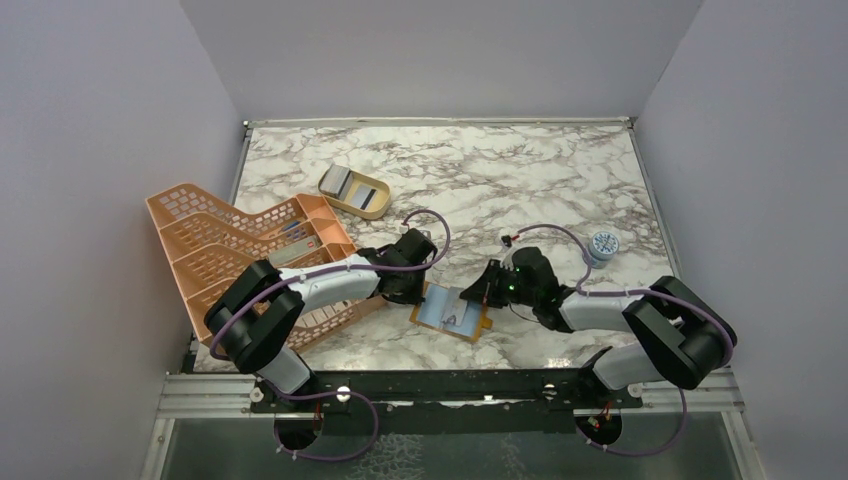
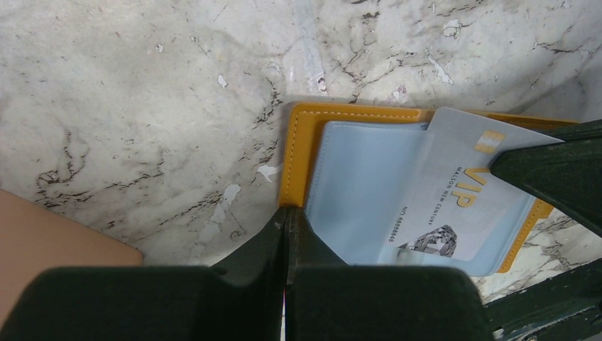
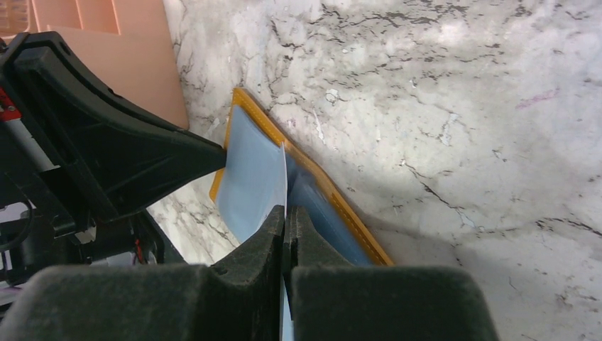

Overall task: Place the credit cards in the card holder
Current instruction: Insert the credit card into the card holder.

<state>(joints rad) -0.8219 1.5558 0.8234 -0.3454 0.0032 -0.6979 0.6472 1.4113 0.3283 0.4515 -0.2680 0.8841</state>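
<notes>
Item: card insertion, one card in hand. Wallet (image 1: 440, 316), mustard rim with pale blue pockets, lies open on the marble surface (image 1: 530, 170) at 6 o'clock, close to the arm bases. Left hand (image 2: 286, 219): fingers closed together, tips against the wallet's 9 o'clock edge; whether they pinch a layer or only press it down cannot be told. Right hand (image 3: 286, 213): closed on a silvery card (image 2: 454, 202) marked VIP, reaching in from the wallet's 3 o'clock side. The card lies slantwise over the blue pocket; whether any corner has entered a slot cannot be told. Spare cards (image 1: 347, 182) sit in a tan dish (image 1: 386, 195) at 11 o'clock; peach rack (image 1: 215, 235) at 9 o'clock. Handling note: the card's leading edge probably needs squaring to the pocket mouth before any push, then a low, shallow slide toward 9 o'clock. The left hand should brace the wallet against that push, or it may skate. The pocket film looks soft and liable to buckle if a corner catches.
</notes>
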